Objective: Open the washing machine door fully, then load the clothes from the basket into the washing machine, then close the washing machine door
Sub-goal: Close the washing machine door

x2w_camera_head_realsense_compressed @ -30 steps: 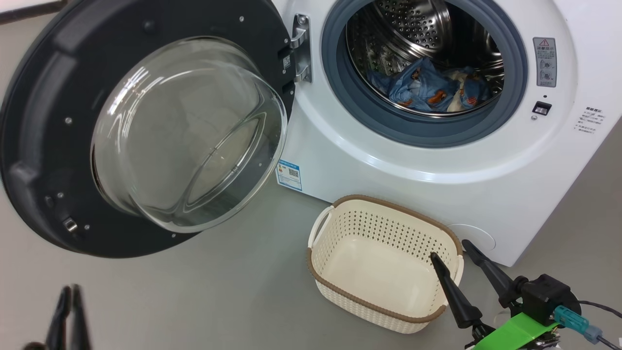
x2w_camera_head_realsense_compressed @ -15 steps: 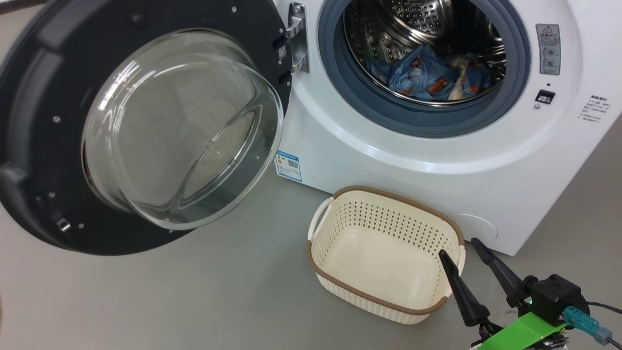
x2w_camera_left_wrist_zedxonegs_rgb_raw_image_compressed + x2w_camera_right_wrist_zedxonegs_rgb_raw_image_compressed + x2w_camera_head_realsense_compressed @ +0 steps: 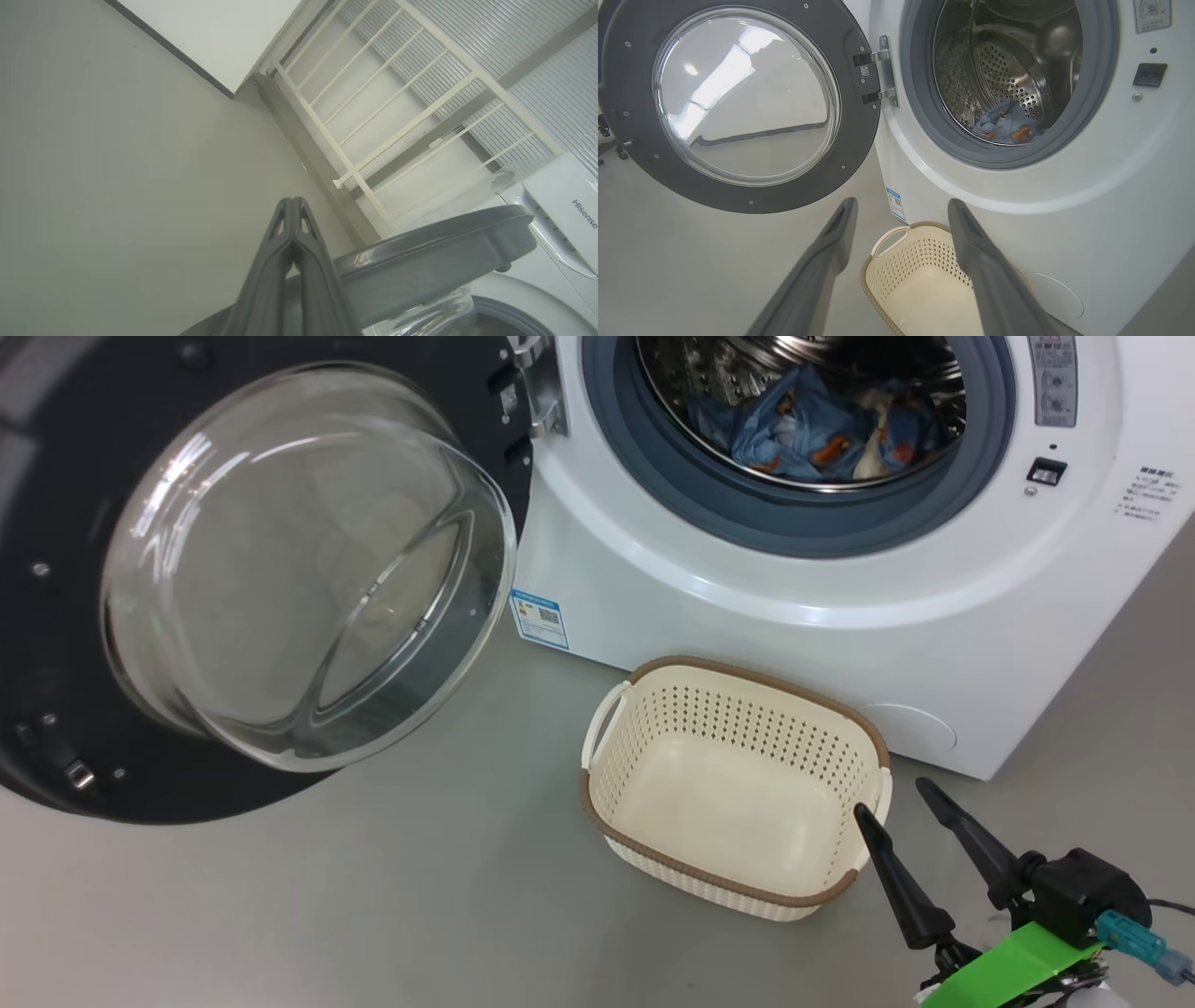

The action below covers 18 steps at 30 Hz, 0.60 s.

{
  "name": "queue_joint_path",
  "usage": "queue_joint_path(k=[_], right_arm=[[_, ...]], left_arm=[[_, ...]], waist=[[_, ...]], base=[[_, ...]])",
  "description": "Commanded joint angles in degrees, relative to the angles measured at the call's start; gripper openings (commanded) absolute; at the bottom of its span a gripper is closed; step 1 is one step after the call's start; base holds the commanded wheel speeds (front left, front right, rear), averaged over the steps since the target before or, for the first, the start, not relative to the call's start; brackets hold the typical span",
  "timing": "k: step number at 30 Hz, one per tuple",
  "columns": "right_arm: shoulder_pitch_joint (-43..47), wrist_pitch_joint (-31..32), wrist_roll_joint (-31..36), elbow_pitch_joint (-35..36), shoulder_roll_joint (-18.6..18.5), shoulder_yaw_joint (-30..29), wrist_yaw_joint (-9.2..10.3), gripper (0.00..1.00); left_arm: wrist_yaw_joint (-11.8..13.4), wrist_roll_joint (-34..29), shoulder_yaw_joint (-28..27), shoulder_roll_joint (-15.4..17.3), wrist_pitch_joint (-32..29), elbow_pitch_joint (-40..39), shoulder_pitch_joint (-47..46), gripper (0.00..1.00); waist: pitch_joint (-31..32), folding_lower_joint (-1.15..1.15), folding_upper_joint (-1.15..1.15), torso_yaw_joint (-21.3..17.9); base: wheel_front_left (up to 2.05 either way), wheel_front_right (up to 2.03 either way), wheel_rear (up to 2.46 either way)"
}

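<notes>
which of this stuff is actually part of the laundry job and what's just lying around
Part of the job:
washing machine
washing machine door, open
clothes, in the drum
basket, empty

Just there:
blue label sticker
white barred frame
grey floor

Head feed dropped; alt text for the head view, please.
The washing machine door is wide open, clothes lie inside the washing machine, basket empty on the floor. The open right gripper hovers by the basket's right end.
</notes>
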State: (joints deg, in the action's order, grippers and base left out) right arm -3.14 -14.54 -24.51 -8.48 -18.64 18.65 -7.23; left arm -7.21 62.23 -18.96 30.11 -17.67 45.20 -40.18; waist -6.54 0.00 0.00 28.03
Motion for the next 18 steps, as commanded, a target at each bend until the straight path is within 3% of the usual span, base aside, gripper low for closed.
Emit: queue_joint_path(k=[1, 10, 18], right_arm=[[-1.73, -0.46, 0.07, 1.65, -1.22, 1.17, -0.25, 1.0], [-3.21, -0.46, 0.01, 2.21, -3.78, 1.66, -0.25, 1.0], [-3.24, -0.46, -0.19, 2.64, -5.07, 1.11, -0.25, 1.0]], left_arm=[[-0.27, 1.23, -1.44, 4.39, -1.08, -0.01, -2.54, 0.0], [-0.27, 8.2, -1.47, 7.08, -10.2, 5.41, -5.24, 0.0], [-0.27, 11.33, 0.08, 7.06, -15.1, 6.04, -4.92, 0.0]], waist=[[-0.88, 0.0, 0.0, -0.74], [-3.92, 0.0, 0.0, -2.74], [-4.45, 0.0, 0.0, -2.96]], base=[[0.0, 0.0, 0.0], [0.0, 0.0, 0.0], [0.0, 0.0, 0.0]])
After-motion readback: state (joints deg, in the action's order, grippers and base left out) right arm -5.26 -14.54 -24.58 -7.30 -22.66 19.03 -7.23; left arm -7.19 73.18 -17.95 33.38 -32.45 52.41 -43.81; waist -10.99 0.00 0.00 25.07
